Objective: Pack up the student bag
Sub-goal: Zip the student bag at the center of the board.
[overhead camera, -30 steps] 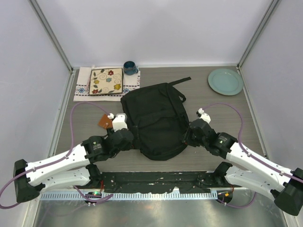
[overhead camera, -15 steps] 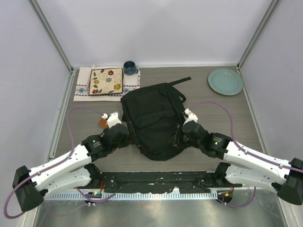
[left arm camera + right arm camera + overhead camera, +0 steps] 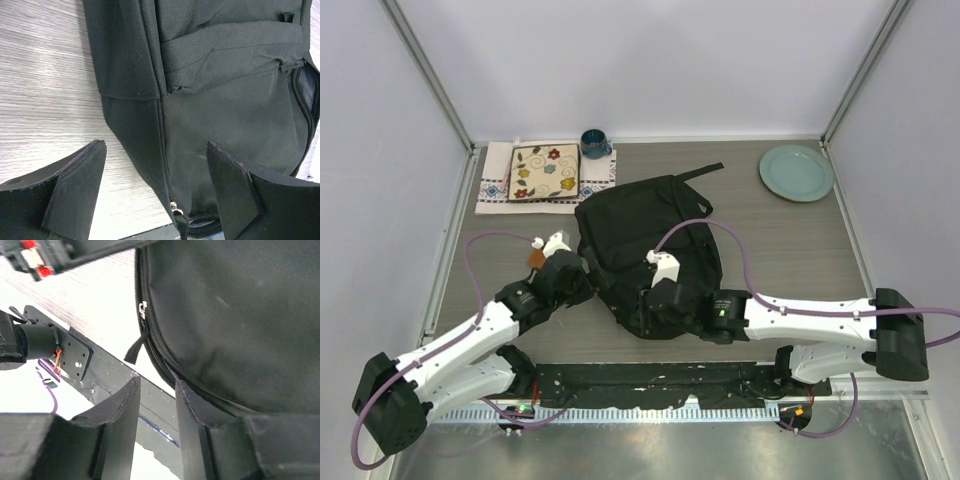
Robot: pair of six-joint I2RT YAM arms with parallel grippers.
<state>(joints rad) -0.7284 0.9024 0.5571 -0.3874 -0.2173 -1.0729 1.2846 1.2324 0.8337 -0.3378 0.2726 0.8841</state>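
The student bag [image 3: 650, 235] is a large black backpack lying flat in the middle of the table. My left gripper [image 3: 592, 288] is at its near left edge. In the left wrist view that gripper [image 3: 156, 146] stands open, its fingers astride the bag's side seam [image 3: 162, 135] and a metal zip pull [image 3: 175, 206], touching neither. My right arm reaches left across the bag's near part, with the right gripper [image 3: 638, 310] over the near left corner. In the right wrist view the right gripper [image 3: 156, 385] shows a narrow empty gap, and one finger [image 3: 187, 405] is beside the bag's zipped rim [image 3: 165, 360].
A teal plate [image 3: 796, 172] lies at the far right. A blue mug [image 3: 594, 143] and a flower-patterned square tile [image 3: 544, 172] on a cloth sit at the far left. A small brown thing [image 3: 536, 258] lies by the left wrist. The black base rail [image 3: 650, 380] runs along the near edge.
My right arm has swung left from the bag's right side across its near part, and its jaws have opened slightly. The left gripper has crept toward the bag's left edge and narrowed a little.
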